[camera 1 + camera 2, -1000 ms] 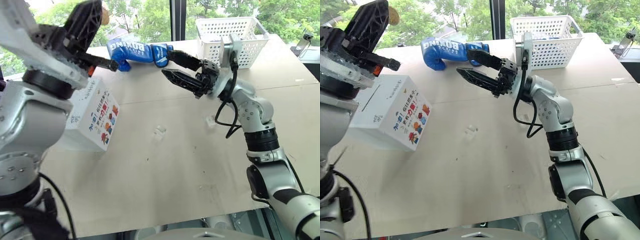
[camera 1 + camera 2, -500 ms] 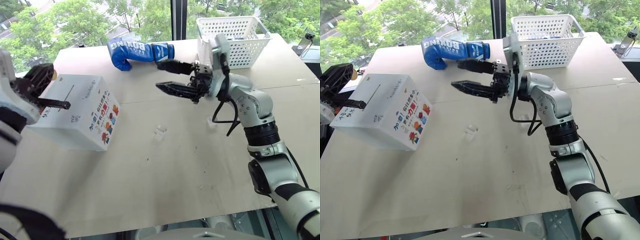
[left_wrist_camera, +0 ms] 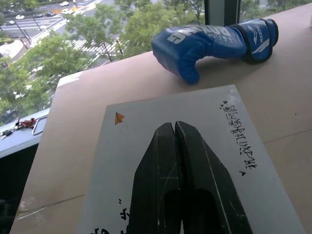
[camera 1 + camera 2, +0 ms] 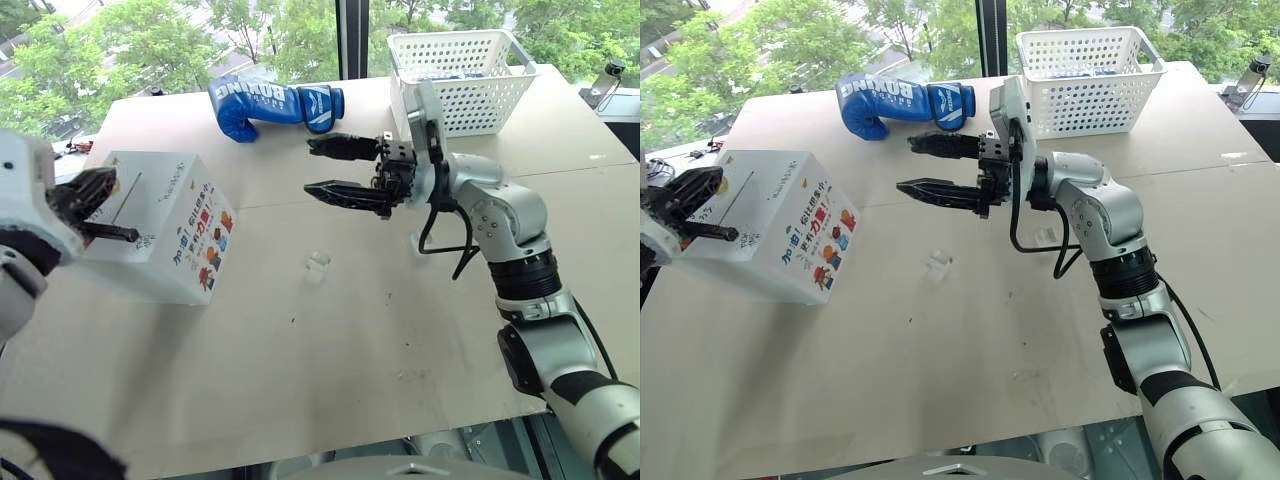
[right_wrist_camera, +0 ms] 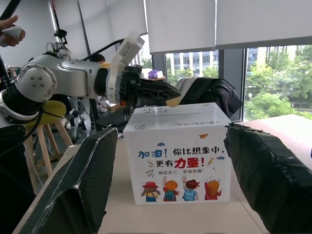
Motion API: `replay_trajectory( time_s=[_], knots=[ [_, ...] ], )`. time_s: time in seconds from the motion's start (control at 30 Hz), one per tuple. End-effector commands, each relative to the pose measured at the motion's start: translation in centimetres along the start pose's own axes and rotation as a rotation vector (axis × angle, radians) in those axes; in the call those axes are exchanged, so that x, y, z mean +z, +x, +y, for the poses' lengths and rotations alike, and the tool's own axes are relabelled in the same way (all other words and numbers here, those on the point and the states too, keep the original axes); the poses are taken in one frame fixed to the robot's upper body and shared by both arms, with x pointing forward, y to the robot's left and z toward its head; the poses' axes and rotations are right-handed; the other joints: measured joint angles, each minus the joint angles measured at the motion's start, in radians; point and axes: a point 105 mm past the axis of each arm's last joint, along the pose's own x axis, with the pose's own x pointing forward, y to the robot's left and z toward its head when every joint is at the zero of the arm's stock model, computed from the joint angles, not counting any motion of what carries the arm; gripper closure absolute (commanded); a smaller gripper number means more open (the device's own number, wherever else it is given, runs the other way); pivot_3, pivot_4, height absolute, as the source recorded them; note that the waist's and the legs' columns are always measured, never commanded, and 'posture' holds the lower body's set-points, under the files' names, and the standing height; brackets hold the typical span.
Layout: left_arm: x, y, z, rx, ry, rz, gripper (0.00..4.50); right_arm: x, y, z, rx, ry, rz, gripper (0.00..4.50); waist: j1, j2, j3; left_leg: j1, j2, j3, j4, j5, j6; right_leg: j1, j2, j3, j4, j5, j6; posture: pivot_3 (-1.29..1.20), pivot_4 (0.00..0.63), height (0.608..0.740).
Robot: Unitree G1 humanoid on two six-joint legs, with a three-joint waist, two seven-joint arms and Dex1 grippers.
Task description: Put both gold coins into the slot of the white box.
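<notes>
The white box (image 4: 180, 225) stands at the table's left, with colourful pictures on its side. Its slot (image 4: 130, 190) is a thin dark line in the top face, with handwriting alongside. My left gripper (image 4: 108, 182) hovers just over that top face near the slot, shut on a gold coin (image 5: 173, 101) that peeks out at its fingertips. In the left wrist view the shut fingers (image 3: 174, 146) cover the middle of the box top (image 3: 229, 161). My right gripper (image 4: 310, 168) hangs open above mid-table, pointing left toward the box, with nothing between its fingers.
A blue boxing glove (image 4: 265, 103) lies at the back of the table. A white perforated basket (image 4: 465, 75) stands at the back right. Two small clear plastic holders (image 4: 318, 262) (image 4: 420, 240) sit mid-table. A person's hand (image 5: 9, 27) shows far behind the box.
My left arm has swung down and to the left, from high over the table to just above the box top. The right gripper has turned a little more level toward the box.
</notes>
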Motion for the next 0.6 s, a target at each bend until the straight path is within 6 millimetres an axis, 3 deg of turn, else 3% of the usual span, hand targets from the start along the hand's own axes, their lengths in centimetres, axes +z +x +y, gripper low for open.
replay_trajectory(
  time_s=[0.03,0.57,0.6],
  knots=[
    [0.2,-0.1,0.5,0.028,0.018,-0.001,4.5,1.0,0.0,0.4,0.003,-0.037,-0.025,0.69,0.0,0.0,0.0,0.0,0.0,0.0,0.0,0.0,0.0,0.0,0.0,0.0,0.0,0.0,0.0,0.0,0.15,0.721],
    [-2.0,0.1,-0.2,0.024,-0.018,0.07,4.5,0.6,-0.5,0.2,-0.028,-0.037,-0.013,0.69,-0.001,0.0,-0.001,0.0,0.0,0.0,0.001,0.0,0.0,0.0,-0.001,0.0,0.001,0.0,0.0,0.0,0.15,0.721],
    [-2.1,0.2,-0.5,0.007,-0.022,0.078,3.99,0.6,-0.5,0.2,-0.025,-0.037,-0.014,0.63,0.0,0.0,-0.001,0.0,0.0,0.0,0.001,0.0,0.0,0.0,-0.001,0.0,0.001,0.0,0.0,0.0,0.15,0.721]
  ],
)
